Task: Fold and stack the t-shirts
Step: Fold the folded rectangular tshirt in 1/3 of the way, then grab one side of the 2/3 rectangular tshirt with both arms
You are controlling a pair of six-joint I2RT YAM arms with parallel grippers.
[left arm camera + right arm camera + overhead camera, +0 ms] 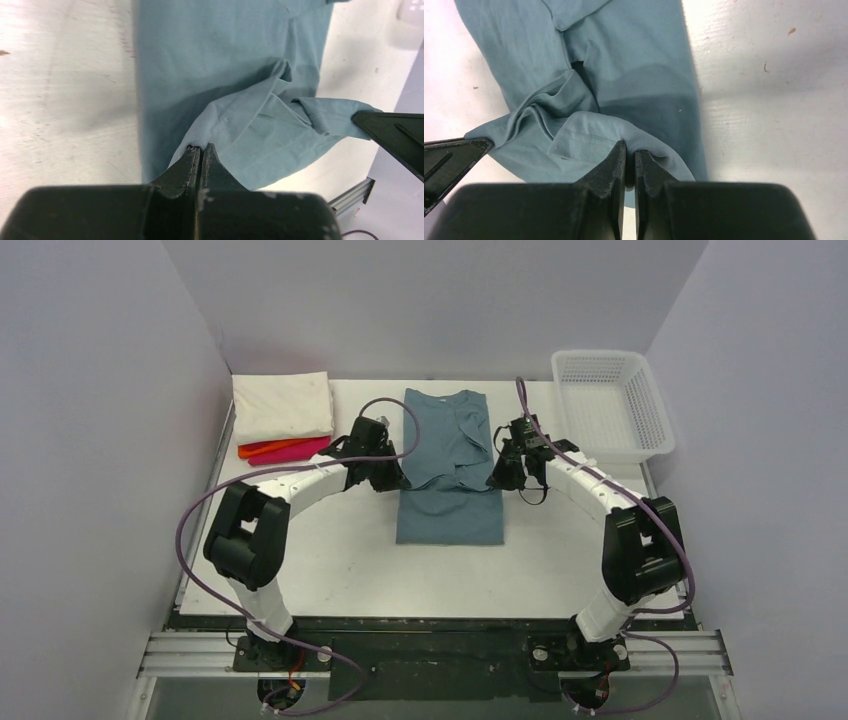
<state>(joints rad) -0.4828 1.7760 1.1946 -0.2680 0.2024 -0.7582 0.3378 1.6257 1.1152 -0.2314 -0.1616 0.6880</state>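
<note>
Now, left gripper (201,148) and right gripper (630,147) each clamped tight on a raised fold of the teal shirt (450,515).

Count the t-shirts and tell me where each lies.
4: teal t-shirt at mid-table; cream t-shirt atop orange t-shirt and pink t-shirt, stacked at far left. Others may hide in that stack.
</note>
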